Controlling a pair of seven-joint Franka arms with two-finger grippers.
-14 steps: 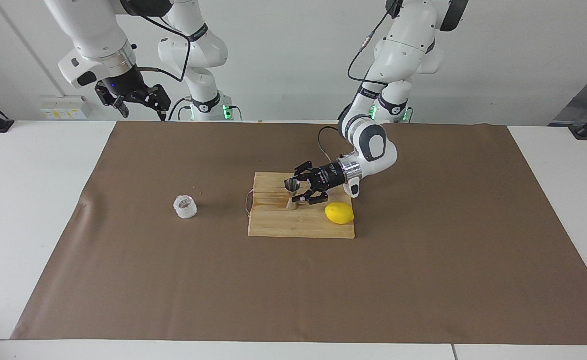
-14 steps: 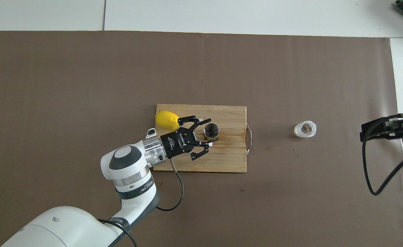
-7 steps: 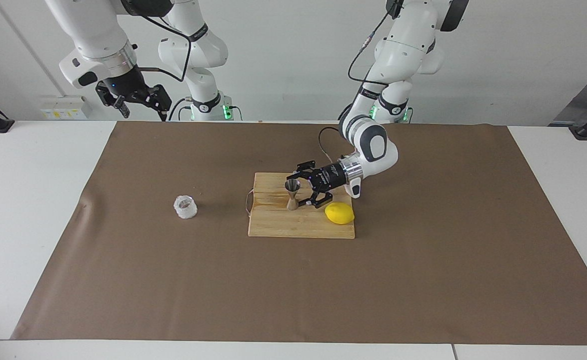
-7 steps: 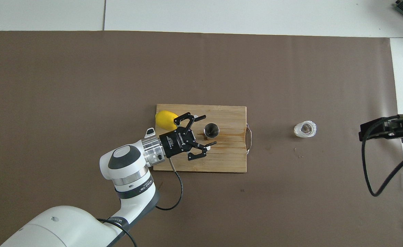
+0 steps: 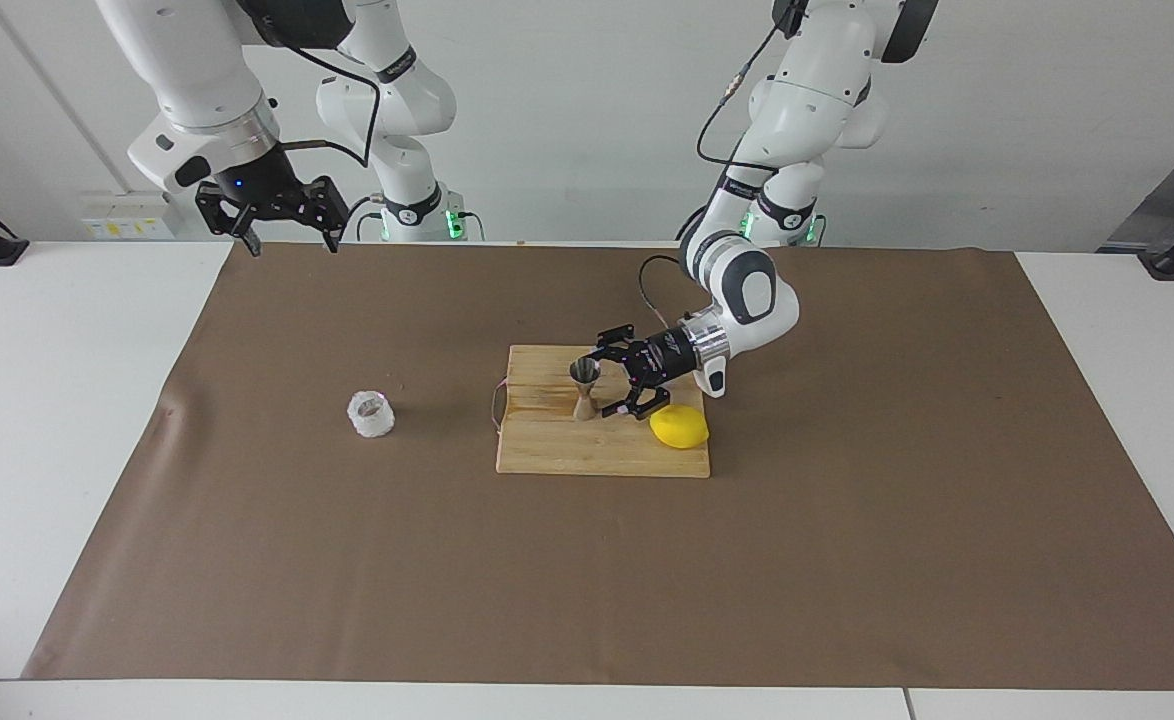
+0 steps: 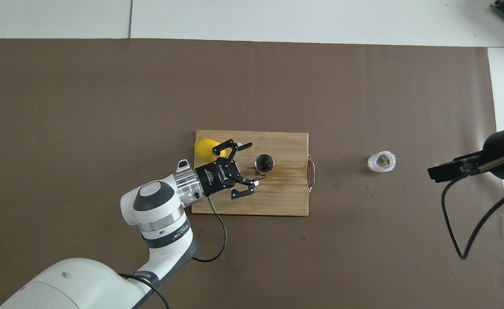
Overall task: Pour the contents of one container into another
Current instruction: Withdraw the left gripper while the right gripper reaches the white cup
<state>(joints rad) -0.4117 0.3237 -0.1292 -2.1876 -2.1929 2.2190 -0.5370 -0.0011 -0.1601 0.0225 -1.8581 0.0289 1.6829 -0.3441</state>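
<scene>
The jigger [image 5: 584, 389] [image 6: 264, 163] stands upright on the board [image 5: 587, 450] [image 6: 277, 201], its long axis vertical, mouth up, narrow waist between the two cones. It sits near the middle of the board, somewhat toward the handle end. The left gripper [image 5: 619, 385] [image 6: 251, 165] is low over the board just beside the jigger, on the side toward the left arm's end of the desk; its fingers are spread apart and clear of the jigger, with nothing between them, and they point along the board toward the jigger. One fingertip [image 6: 260, 177] lies close by the jigger's base, though contact cannot be told.

The lemon [image 5: 679, 427] [image 6: 207, 147] rests at the board's corner farther from the robots, at the left arm's end, partly under the gripper in the overhead view.

The cup [image 5: 370, 414] [image 6: 381, 162] stands upright on the brown mat [image 5: 847, 560] [image 6: 84, 107], mouth up, well apart from the board's handle end, toward the right arm's end of the desk.

The right gripper [image 5: 285, 236] [image 6: 447, 169] hangs high over the mat toward the right arm's end of the desk, fingers apart and pointing down, empty, well apart from the cup.
</scene>
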